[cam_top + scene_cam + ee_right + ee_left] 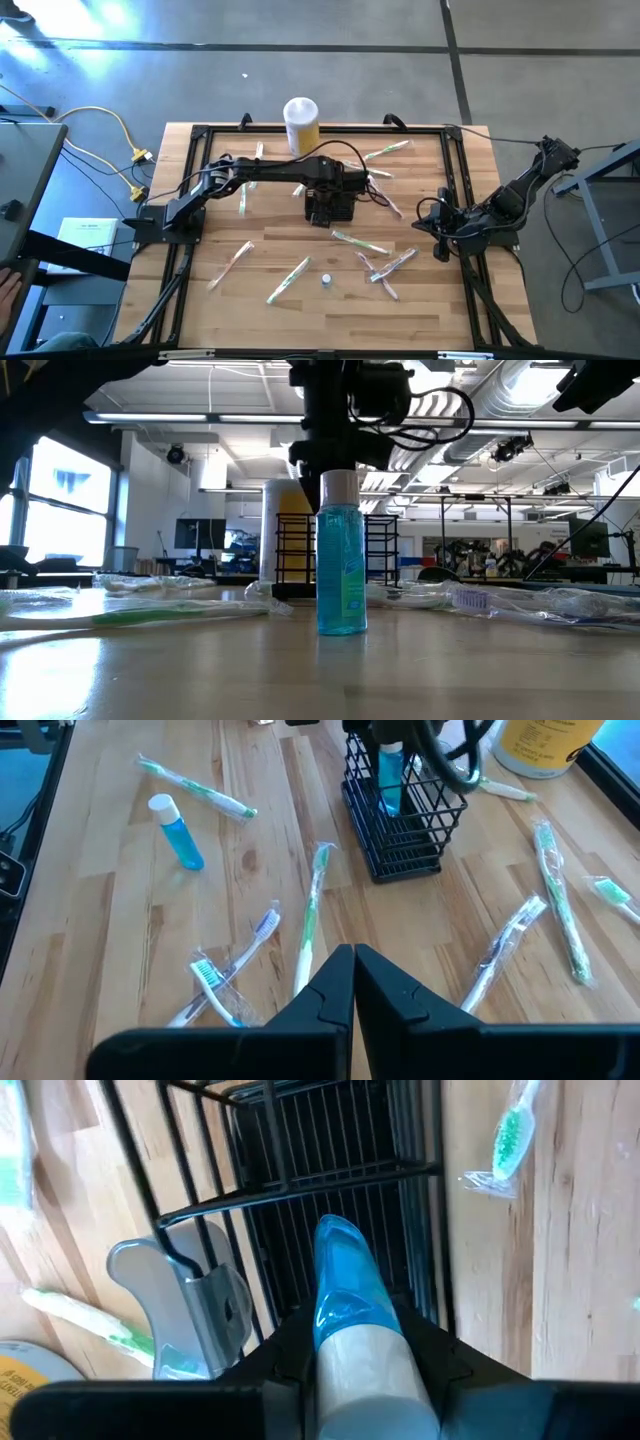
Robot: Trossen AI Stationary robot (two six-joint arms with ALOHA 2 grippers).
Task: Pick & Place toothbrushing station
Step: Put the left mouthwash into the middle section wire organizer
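Inside the black wire basket (405, 815), a blue bottle (389, 775), half-hidden by the left gripper (392, 732).

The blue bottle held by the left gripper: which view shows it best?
The left wrist view: the blue bottle is large in the frame, clamped at its white cap above the wire basket. The right wrist view shows it smaller, inside the basket. The high view hides it under the arm; the low view does not show it clearly.

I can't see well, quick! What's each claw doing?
Left claw: closed on a blue bottle over the black basket.
Right claw: closed, holding nothing.
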